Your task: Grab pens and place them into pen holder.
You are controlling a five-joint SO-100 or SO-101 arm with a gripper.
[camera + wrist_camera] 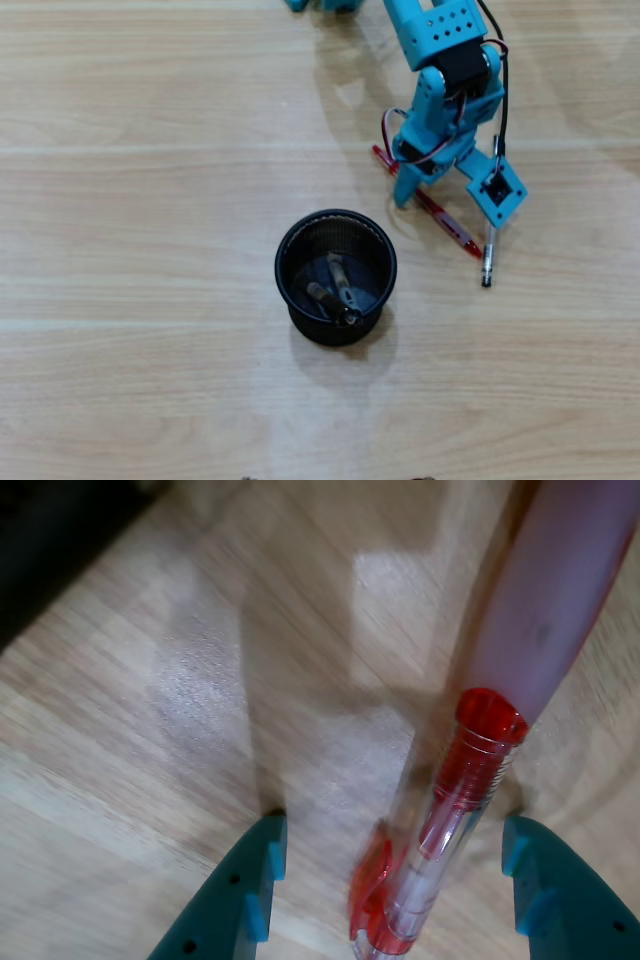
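Between spread jaws, red pen lengthwise, diagonal.

Jaws astride red pen, beside holder

You are working at what looks like a desk or office table, though the pictures show little beyond its top: pale wood-grain laminate fills the whole overhead view, with faint board seams running across it. The stationery supports that reading (a black wire-mesh pen holder with pens inside stands apart from the jaws, and a red translucent pen lies between them in the wrist view). A dark band crosses that view's far corner, well away from the jaws; you cannot tell what it is.
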